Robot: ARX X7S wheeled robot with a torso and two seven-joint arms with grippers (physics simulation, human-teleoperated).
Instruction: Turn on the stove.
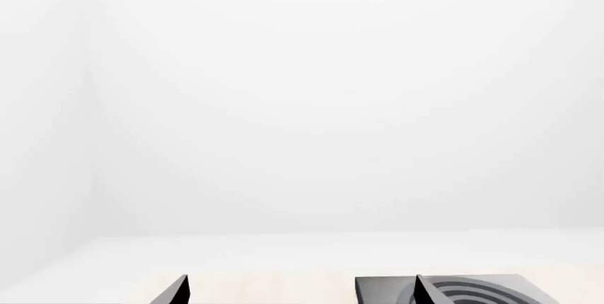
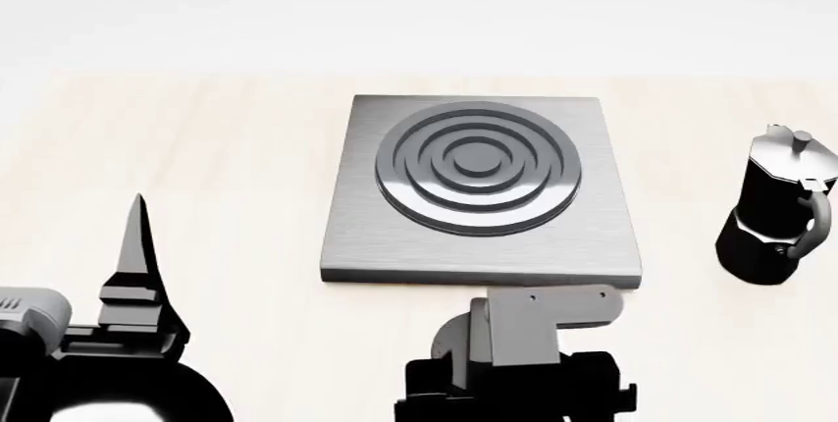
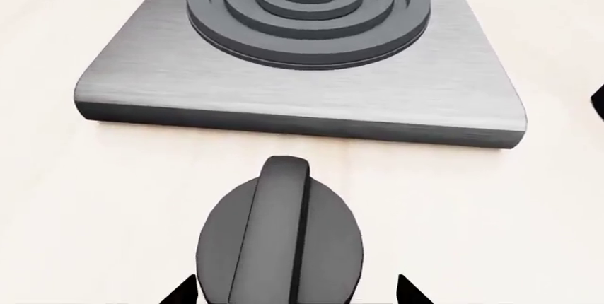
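Right gripper point(image 3: 288, 297) sits low at the near edge of the pale table point(image 2: 235, 196), fingers spread wide on either side of the knob point(image 3: 280, 237), not touching it as far as I can see. The knob's fin stands upright, pointing toward the stove plate point(image 2: 478, 191) just beyond it, mid-table. Left gripper point(image 2: 135, 245) hovers near left, well apart from the plate, fingers apart too. A black moka pot point(image 2: 775, 211) stands at the right.

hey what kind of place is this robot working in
Likely a simulated kitchen counter: a pale wooden worktop carries a stove with burner rings, its knob in front, and a black moka pot beside it.
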